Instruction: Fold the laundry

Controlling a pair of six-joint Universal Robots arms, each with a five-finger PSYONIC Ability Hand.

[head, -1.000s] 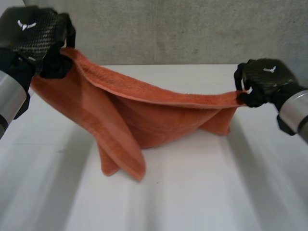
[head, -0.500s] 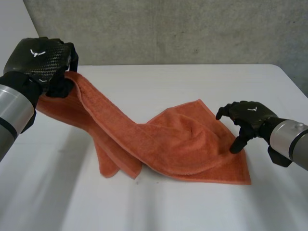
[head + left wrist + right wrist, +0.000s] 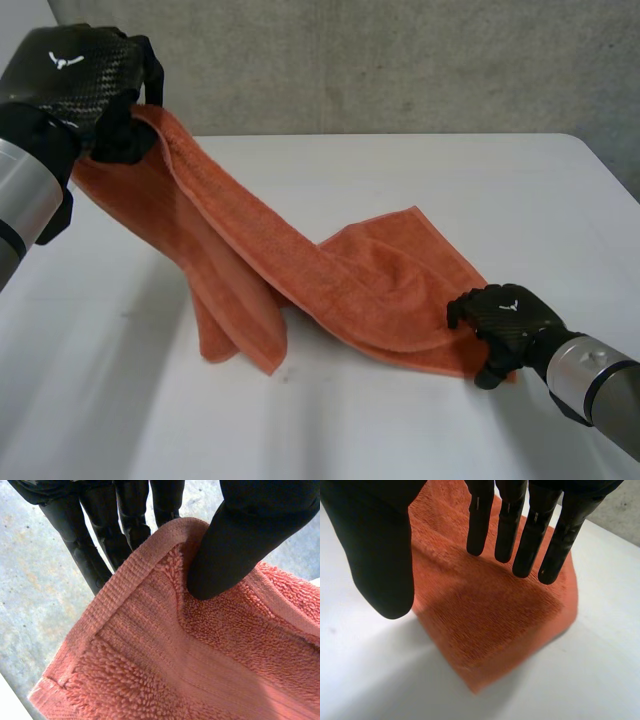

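Note:
An orange towel (image 3: 370, 280) hangs from my left hand (image 3: 70, 75), which is raised at the far left and shut on the towel's hemmed edge near a corner. In the left wrist view the thumb (image 3: 240, 540) presses the towel (image 3: 200, 670) against the fingers. The towel slopes down to the white table (image 3: 400, 430), where its other end lies loosely folded over itself. My right hand (image 3: 505, 320) hovers at the towel's near right corner. In the right wrist view its fingers (image 3: 507, 525) are straight and spread from the thumb above the towel (image 3: 490, 615), holding nothing.
A grey wall (image 3: 400, 60) runs behind the table's far edge. Bare white tabletop (image 3: 560, 200) lies around the towel at the right and in front.
My right hand let go of the towel's right end, which dropped onto the table. That hand then moved nearer, to the towel's front right corner. My left hand kept its grip, dipping and rising.

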